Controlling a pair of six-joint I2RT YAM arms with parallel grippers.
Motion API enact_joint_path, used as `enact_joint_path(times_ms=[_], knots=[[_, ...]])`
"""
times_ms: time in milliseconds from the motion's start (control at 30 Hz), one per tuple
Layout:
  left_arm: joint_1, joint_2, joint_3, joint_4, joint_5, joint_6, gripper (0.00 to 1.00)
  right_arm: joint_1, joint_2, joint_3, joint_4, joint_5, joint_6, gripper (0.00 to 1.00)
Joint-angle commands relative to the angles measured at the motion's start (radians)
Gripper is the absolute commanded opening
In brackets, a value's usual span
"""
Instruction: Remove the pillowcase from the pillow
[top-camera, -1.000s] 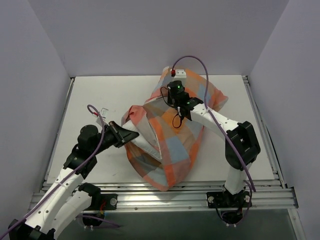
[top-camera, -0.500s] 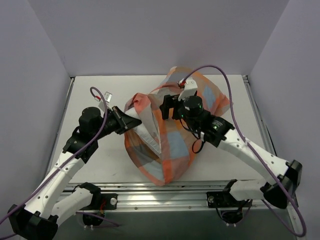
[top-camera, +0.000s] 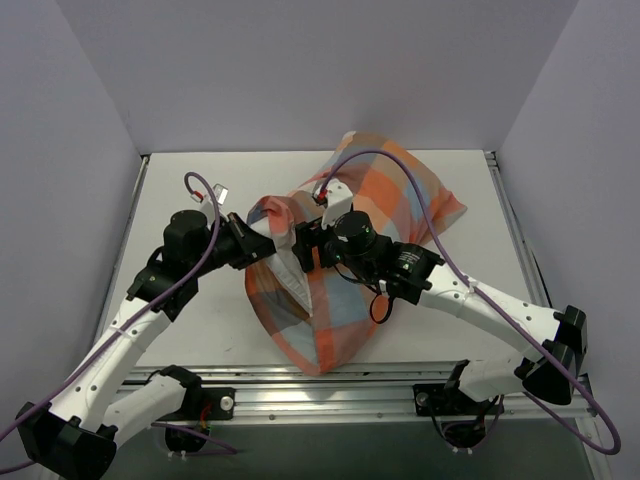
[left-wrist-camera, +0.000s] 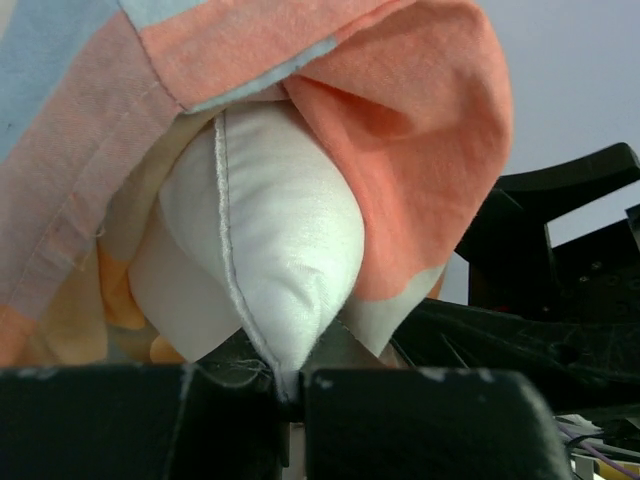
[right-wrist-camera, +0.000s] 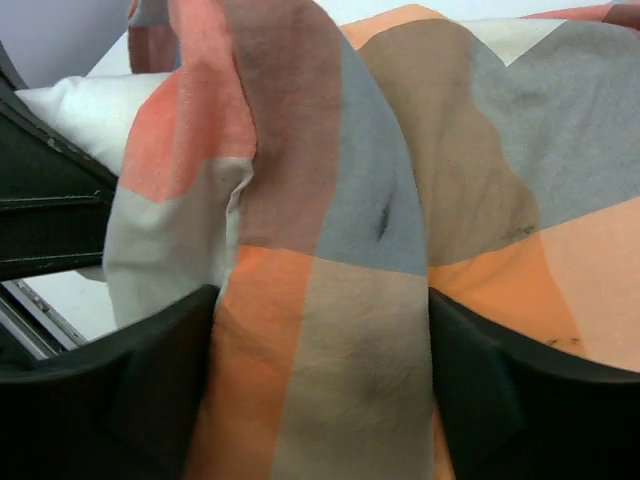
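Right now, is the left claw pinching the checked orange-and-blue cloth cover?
No, the left gripper is shut on a corner of the plain white stuffed pillow; the checked orange-and-blue cover only drapes above it.

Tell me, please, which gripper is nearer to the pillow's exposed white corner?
Left. The left gripper is shut on that corner of the pillow; the right gripper stands open astride a fold of the pillowcase, beside it.

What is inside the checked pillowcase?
A white pillow. Its corner and a long strip of its side show out of the pillowcase, the corner pinched by the left gripper. Only the rest of it is covered by the cloth, so it can't be seen.
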Motion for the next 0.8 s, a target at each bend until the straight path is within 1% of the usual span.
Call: enact_joint_path(times_ms=[0, 33, 67, 100, 167, 200, 267, 300, 367, 400, 433, 500, 533, 633, 700, 733, 767], knots=[[-0.011, -0.011, 0.077, 0.094, -0.009, 0.013, 0.02, 0.018, -0.003, 0.042, 0.002, 0.003, -0.024, 0.68], [-0.011, -0.011, 0.079, 0.088, -0.009, 0.016, 0.02, 0.018, 0.000, 0.040, 0.001, 0.026, -0.027, 0.61], [-0.011, -0.012, 0.080, 0.065, -0.006, 0.019, 0.02, 0.018, 0.003, 0.039, 0.002, 0.043, -0.036, 0.52], [-0.011, -0.015, 0.085, 0.051, -0.006, 0.029, 0.02, 0.016, 0.006, 0.028, 0.004, 0.065, -0.040, 0.34], [-0.008, -0.029, 0.093, -0.014, -0.001, 0.038, 0.02, 0.004, 0.006, 0.008, 0.016, 0.150, -0.056, 0.19], [-0.005, -0.035, 0.094, -0.035, 0.002, 0.045, 0.02, -0.031, 0.011, -0.005, 0.016, 0.164, -0.059, 0.07], [0.000, -0.055, 0.091, -0.070, 0.025, 0.050, 0.02, -0.095, 0.018, -0.019, 0.013, 0.178, -0.054, 0.00], [0.006, -0.061, 0.088, -0.073, 0.069, 0.052, 0.02, -0.167, 0.026, -0.026, 0.016, 0.180, -0.047, 0.00], [0.012, -0.077, 0.076, -0.073, 0.129, 0.052, 0.02, -0.236, 0.038, -0.035, 0.011, 0.192, -0.034, 0.00], [0.024, -0.078, 0.073, -0.072, 0.204, 0.058, 0.02, -0.267, 0.058, -0.029, 0.004, 0.187, -0.030, 0.00], [0.030, -0.078, 0.070, -0.067, 0.247, 0.061, 0.02, -0.319, 0.070, -0.012, -0.013, 0.181, -0.027, 0.00], [0.046, -0.078, 0.050, -0.035, 0.337, 0.062, 0.02, -0.358, 0.122, 0.013, -0.035, 0.192, -0.022, 0.00], [0.058, -0.078, 0.044, -0.020, 0.427, 0.062, 0.02, -0.393, 0.139, 0.028, -0.065, 0.189, -0.007, 0.00], [0.086, -0.078, 0.033, 0.019, 0.546, 0.069, 0.02, -0.442, 0.202, 0.056, -0.093, 0.195, 0.018, 0.00], [0.096, -0.086, 0.024, 0.045, 0.556, 0.064, 0.02, -0.447, 0.225, 0.053, -0.094, 0.183, 0.021, 0.00], [0.101, -0.086, 0.025, 0.049, 0.525, 0.061, 0.02, -0.447, 0.222, 0.044, -0.079, 0.142, 0.018, 0.00], [0.101, -0.083, 0.028, 0.048, 0.499, 0.061, 0.02, -0.447, 0.215, 0.033, -0.070, 0.114, 0.016, 0.05]])
